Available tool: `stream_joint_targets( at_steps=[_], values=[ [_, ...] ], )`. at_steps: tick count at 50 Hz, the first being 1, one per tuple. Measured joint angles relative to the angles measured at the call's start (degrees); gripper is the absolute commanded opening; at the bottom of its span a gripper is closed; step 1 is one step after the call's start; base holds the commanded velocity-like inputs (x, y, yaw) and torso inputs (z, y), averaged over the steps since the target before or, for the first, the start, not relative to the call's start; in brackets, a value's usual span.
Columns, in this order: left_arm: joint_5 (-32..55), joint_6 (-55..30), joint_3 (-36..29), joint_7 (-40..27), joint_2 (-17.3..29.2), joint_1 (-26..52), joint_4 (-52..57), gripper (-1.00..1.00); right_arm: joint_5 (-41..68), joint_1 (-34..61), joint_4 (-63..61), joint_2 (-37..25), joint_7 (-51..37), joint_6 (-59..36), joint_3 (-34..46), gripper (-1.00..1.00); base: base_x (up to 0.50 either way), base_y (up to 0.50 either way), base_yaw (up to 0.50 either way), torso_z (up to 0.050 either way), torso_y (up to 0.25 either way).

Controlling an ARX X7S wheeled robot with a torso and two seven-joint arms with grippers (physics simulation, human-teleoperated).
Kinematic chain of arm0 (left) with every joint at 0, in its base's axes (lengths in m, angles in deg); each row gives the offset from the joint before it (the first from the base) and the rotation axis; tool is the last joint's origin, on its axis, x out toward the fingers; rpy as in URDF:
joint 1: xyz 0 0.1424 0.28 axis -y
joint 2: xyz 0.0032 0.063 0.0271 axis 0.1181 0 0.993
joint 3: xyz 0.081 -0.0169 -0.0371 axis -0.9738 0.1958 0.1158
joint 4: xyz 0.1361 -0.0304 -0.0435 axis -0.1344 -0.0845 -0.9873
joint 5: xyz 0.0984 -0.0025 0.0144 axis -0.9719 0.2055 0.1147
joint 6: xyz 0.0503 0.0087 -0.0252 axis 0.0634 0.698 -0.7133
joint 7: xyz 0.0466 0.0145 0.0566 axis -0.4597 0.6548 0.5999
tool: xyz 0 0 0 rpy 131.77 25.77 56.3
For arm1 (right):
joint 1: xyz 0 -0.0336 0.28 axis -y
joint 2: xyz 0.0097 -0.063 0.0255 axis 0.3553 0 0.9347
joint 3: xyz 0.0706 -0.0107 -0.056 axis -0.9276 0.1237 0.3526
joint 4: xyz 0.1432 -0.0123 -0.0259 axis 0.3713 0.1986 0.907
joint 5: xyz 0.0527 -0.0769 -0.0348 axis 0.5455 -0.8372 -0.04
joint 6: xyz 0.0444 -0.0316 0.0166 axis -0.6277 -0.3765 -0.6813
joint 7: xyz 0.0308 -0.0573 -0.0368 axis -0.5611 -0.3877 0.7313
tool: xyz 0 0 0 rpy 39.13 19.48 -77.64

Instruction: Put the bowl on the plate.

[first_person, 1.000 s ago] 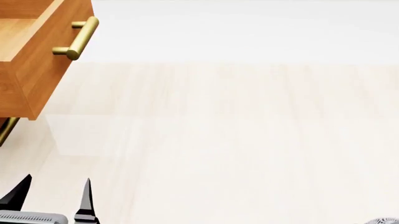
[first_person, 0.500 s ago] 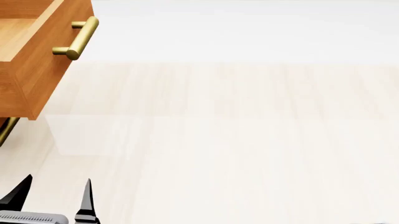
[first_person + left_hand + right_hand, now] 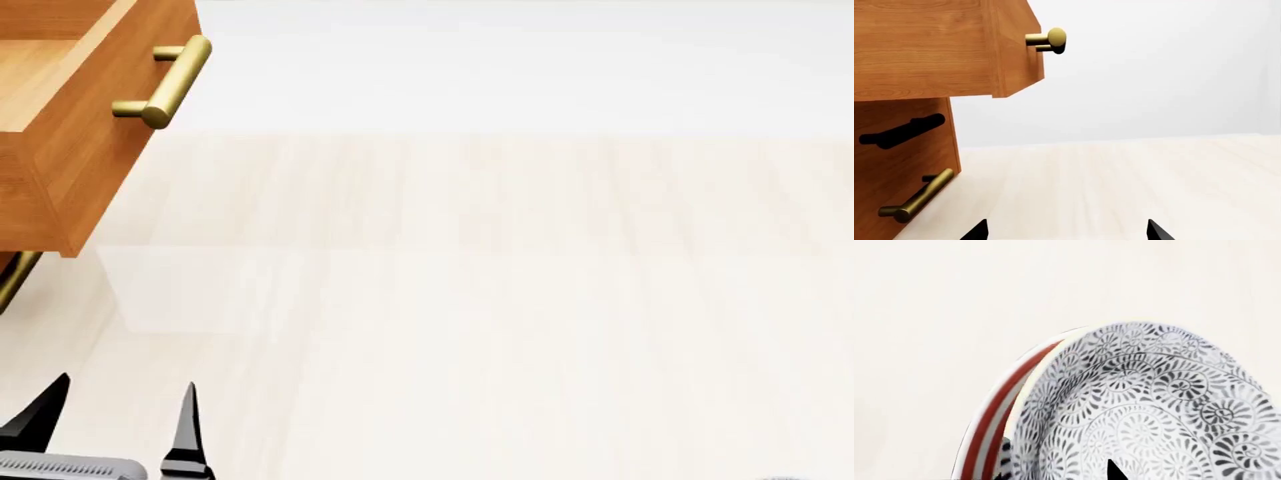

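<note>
The bowl [image 3: 1154,405], grey-and-white floral, fills the right wrist view. Just behind its wall shows the plate [image 3: 991,425], white with red rings at the rim. My right gripper [image 3: 1057,474] straddles the bowl's wall, with one dark fingertip [image 3: 1114,471] inside the bowl and the other barely showing outside it; it looks shut on the wall. Neither bowl nor plate appears in the head view. My left gripper [image 3: 120,400] sits at the near left, open and empty, its two fingertips far apart [image 3: 1067,231].
An open wooden drawer [image 3: 80,150] with a brass bar handle [image 3: 167,80] juts out at the far left. Below it the cabinet front [image 3: 901,165] carries another brass handle [image 3: 917,202]. A pale wood surface [image 3: 507,300] stretches ahead.
A grey bit of my right arm at the head view's lower right edge has sunk almost out of sight. My left gripper and the drawer have not moved.
</note>
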Motion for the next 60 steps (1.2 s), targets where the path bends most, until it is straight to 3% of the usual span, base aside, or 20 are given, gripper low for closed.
stream_joint_targets(
  at_steps=[60],
  values=[
    [0.38, -0.49, -0.72, -0.97, 0.80, -0.20, 1.80, 1.00, -2.53, 1.35, -9.06, -5.72, 2.79, 12.17, -5.27, 1.00, 0.00, 0.00, 0.00, 0.000, 0.000]
  ],
)
